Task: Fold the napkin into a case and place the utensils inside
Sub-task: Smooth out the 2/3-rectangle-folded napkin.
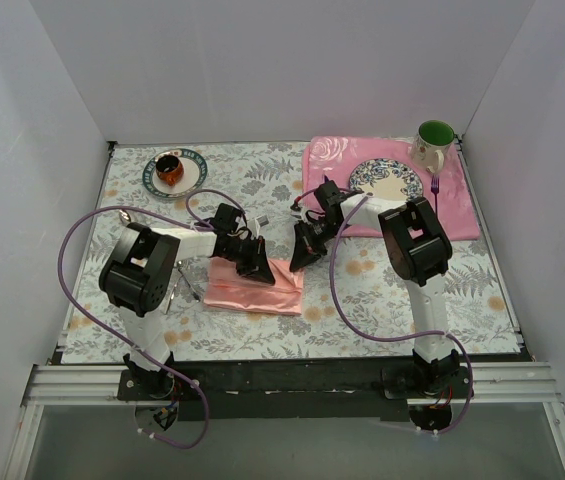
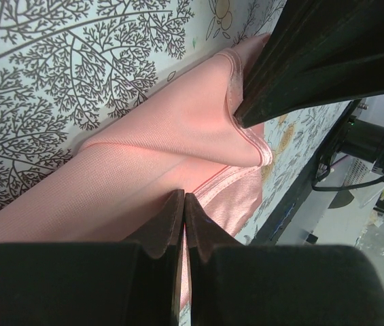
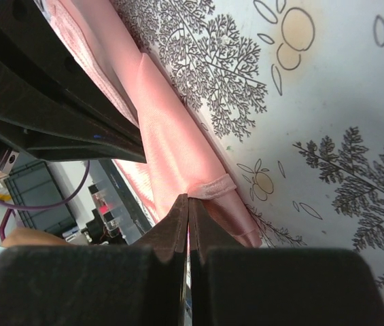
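The top external camera sits high behind the arm bases and looks down and forward over the whole table, with the bases at 6 o'clock and the back wall at 12.

The left wrist camera rides just behind the left gripper. It faces along the fingers and is very close to the napkin.

The right wrist camera looks along the right gripper from equally near.

Each wrist view catches the other gripper: at 2 o'clock for the left, at 10 o'clock for the right. All three views share the napkin, which lies near centre toward 7 o'clock from overhead.
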`<action>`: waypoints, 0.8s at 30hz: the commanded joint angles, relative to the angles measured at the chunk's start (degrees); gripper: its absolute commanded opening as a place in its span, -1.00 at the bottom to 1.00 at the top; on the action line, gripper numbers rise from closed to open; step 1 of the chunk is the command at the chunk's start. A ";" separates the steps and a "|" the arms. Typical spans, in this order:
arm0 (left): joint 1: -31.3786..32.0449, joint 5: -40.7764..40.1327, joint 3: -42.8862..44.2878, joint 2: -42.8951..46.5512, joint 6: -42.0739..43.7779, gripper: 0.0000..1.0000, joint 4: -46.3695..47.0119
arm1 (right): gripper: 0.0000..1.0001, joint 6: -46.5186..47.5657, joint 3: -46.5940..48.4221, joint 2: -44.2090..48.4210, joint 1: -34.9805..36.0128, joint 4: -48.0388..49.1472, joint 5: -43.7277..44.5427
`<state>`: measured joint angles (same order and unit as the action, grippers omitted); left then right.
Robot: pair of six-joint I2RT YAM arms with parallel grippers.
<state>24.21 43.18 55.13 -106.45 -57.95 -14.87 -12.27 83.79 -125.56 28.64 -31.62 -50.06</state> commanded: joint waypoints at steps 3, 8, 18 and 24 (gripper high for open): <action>-0.30 0.14 1.55 -0.25 0.65 -1.00 0.46 | -0.97 0.23 -0.03 0.84 0.27 -1.43 1.90; -0.56 8.31 -0.64 7.21 -1.36 -1.00 7.56 | -0.97 0.41 0.32 -0.48 0.36 -1.52 2.25; -0.56 12.90 3.13 3.72 -13.50 -0.70 17.06 | -0.97 0.49 0.23 -0.92 0.36 -1.52 2.60; -0.56 14.30 3.23 -0.41 -17.71 -0.32 21.45 | -0.97 0.32 0.23 -1.27 0.36 -1.52 2.60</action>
<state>23.94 54.98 57.49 -105.27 -71.77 2.09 -12.25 83.79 -126.06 28.64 -31.68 -47.97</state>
